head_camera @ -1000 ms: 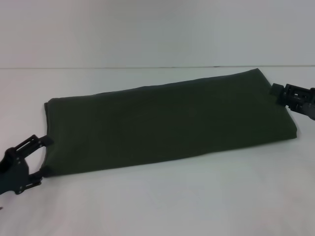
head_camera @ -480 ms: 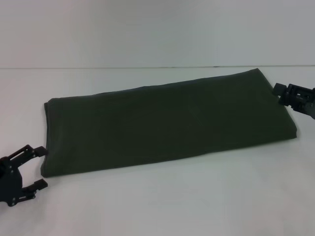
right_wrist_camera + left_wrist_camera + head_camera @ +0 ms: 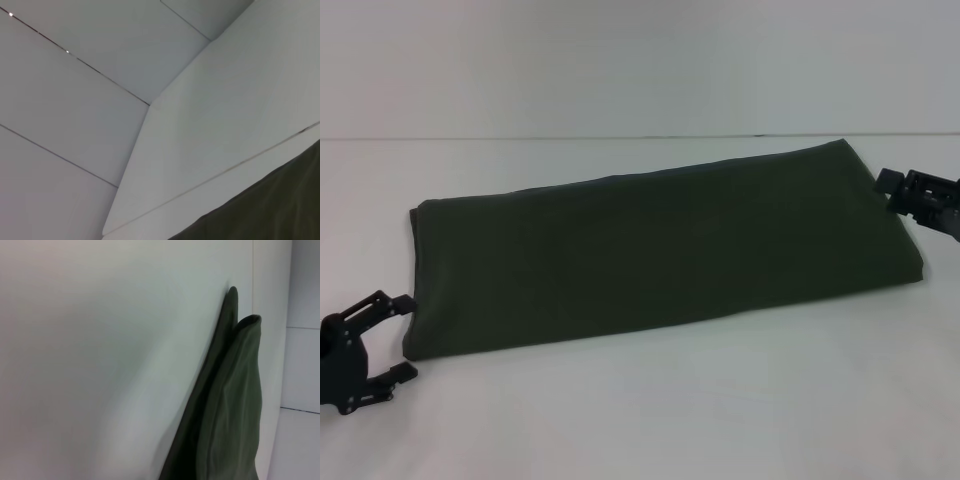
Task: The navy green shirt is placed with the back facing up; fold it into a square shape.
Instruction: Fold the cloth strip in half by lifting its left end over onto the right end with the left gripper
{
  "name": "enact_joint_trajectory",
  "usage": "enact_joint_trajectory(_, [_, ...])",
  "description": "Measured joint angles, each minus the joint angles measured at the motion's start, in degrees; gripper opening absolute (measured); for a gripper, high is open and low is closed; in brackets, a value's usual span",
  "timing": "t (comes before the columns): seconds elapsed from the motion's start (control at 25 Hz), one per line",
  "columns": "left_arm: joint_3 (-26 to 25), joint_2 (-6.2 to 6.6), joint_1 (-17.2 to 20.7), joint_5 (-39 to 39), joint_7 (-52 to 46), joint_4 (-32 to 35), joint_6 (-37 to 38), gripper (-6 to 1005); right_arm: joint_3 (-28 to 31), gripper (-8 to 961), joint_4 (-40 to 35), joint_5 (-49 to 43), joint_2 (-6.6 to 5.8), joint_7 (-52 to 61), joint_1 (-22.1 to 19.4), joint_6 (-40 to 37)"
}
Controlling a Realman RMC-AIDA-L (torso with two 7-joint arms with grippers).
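Observation:
The navy green shirt (image 3: 660, 255) lies flat on the white table (image 3: 650, 420), folded into one long band that runs from near left to far right, plain side up. My left gripper (image 3: 410, 337) is open, just off the band's near left corner, with nothing in it. At the far right corner my right gripper (image 3: 892, 192) sits close beside the cloth's edge. The left wrist view shows the layered end of the shirt (image 3: 230, 410) edge-on. A dark corner of the shirt (image 3: 280, 210) fills the right wrist view's edge.
The table's far edge meets a pale wall (image 3: 640, 60) behind the shirt. Bare tabletop runs along the near side, in front of the band and between the two arms.
My left gripper has pulled back from the shirt's near left corner, toward me and to the left, and now stands clear of it. The right gripper has shifted slightly right. The shirt has stayed put.

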Motion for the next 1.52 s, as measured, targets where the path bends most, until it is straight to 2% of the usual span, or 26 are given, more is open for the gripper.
enact_joint_trajectory(0.6, [0.6,-0.21,-2.9,3.0,-1.1,-0.9,-3.0,953,1.3,627,0.0,0.0,0.03,0.0,-0.2,0.0])
enact_joint_trajectory(0.8, [0.4,-0.64,-3.9,2.9,-0.9,-1.0,-4.7,949,1.4,627,0.0,0.0,0.06,0.0,-0.3,0.0])
enact_joint_trajectory(0.96, [-1.0,-1.64,-5.4,1.8,1.8,-1.6,-6.4,949,1.5,628,0.0,0.0,0.08,0.0,-0.3,0.0])
enact_joint_trajectory(1.08, [-3.5,-2.10,-6.1,-2.3,8.6,-2.0,-1.5,950,1.9,628,0.0,0.0,0.15,0.1,-0.2,0.0])
enact_joint_trajectory(1.2, [-4.1,-1.61,-5.5,-3.7,11.3,-2.2,2.9,950,2.4,628,0.0,0.0,0.19,0.1,0.0,0.0])
enact_joint_trajectory(1.36, [-2.9,-1.02,-3.6,-1.1,8.1,-3.2,-0.1,950,2.7,628,0.0,0.0,0.23,0.1,0.1,0.2])
enact_joint_trajectory(1.52, [-2.7,-0.65,-3.3,0.9,6.9,-4.0,-0.9,949,2.7,628,0.0,-0.1,0.19,0.1,0.2,0.3])
